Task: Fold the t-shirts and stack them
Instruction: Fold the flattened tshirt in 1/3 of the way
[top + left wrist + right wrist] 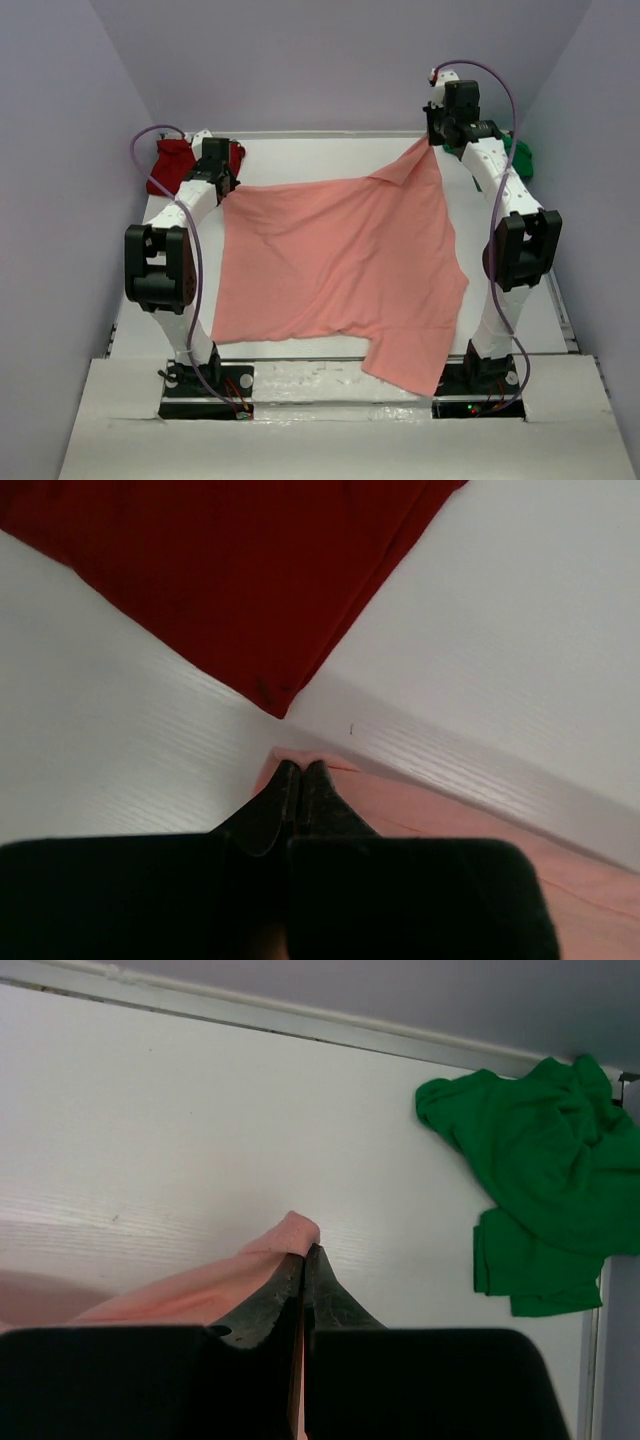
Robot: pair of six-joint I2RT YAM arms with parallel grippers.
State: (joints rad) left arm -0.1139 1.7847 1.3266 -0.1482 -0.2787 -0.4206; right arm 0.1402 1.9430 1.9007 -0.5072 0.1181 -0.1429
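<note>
**Desk:** Top external view first. Where is the work?

**Operator:** I have the pink shirt (340,270) spread flat over most of the table (300,155). One near flap reaches down to the right arm's base.

**Desk:** Left side?

**Operator:** My left gripper (300,765) is a little above the table, jaws pressed together on the shirt's far left corner. The red shirt (250,570) lies just beyond it, in the far left corner of the table.

**Desk:** Right side?

**Operator:** My right gripper (305,1252) is pinched closed on the far right corner and holds it above the table, so the cloth slopes up to it. The green shirt (540,1160) lies crumpled at the far right edge, apart from the pink one.
</note>
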